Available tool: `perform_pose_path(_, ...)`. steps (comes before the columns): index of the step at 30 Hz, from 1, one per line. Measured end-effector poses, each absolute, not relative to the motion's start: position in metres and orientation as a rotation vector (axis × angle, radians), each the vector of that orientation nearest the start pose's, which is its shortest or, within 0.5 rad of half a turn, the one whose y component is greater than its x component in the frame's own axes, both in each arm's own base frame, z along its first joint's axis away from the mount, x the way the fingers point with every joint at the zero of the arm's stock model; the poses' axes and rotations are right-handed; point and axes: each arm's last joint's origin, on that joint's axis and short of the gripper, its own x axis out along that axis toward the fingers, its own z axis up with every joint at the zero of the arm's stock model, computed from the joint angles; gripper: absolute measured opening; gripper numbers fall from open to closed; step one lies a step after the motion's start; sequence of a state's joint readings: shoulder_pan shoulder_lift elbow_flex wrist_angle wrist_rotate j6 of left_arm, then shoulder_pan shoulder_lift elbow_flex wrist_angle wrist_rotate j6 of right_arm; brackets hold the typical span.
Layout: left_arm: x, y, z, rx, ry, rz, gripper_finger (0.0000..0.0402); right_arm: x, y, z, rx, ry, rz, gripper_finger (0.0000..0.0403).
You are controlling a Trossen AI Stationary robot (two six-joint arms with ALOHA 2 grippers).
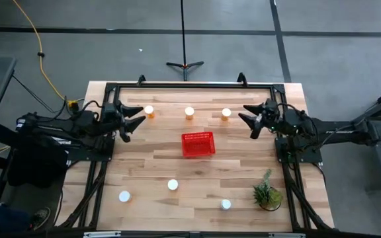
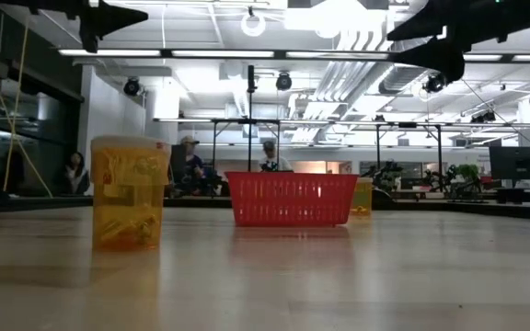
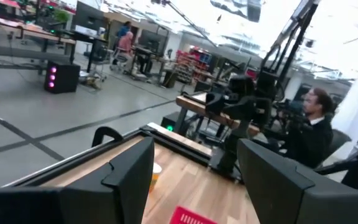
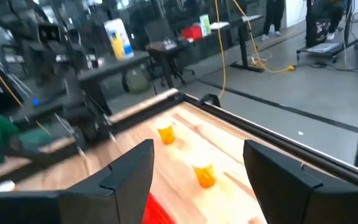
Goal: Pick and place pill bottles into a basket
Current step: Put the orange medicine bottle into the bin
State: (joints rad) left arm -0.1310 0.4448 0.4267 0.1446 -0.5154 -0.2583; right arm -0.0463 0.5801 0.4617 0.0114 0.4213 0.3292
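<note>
Orange pill bottles (image 1: 189, 112) stand scattered on the tabletop (image 1: 144, 165), three near the far edge and three near the front, and the red basket (image 1: 198, 145) (it holds nothing that I can see) sits in the middle. Both the left hand (image 1: 139, 119) and the right hand (image 1: 247, 117) hover spread, holding nothing. A careless descent could tip a light bottle and make it roll. The potted plant (image 1: 266, 192) crowds the front right bottle (image 1: 225, 204).

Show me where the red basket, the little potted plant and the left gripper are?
red basket (image 1: 198, 145): high view, on its latticed floor.
potted plant (image 1: 266, 192): high view, on its green leaves.
left gripper (image 1: 135, 119): high view, midway between its two open fingertips.
</note>
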Motion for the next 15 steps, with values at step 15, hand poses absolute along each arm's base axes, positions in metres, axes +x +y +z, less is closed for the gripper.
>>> perform_pose_path(15, 0.124, 0.002, 0.288, -0.303, -0.226, 0.52, 0.0264, 0.159, -0.029, 0.282, 0.468, 0.142, -0.653, 0.0238)
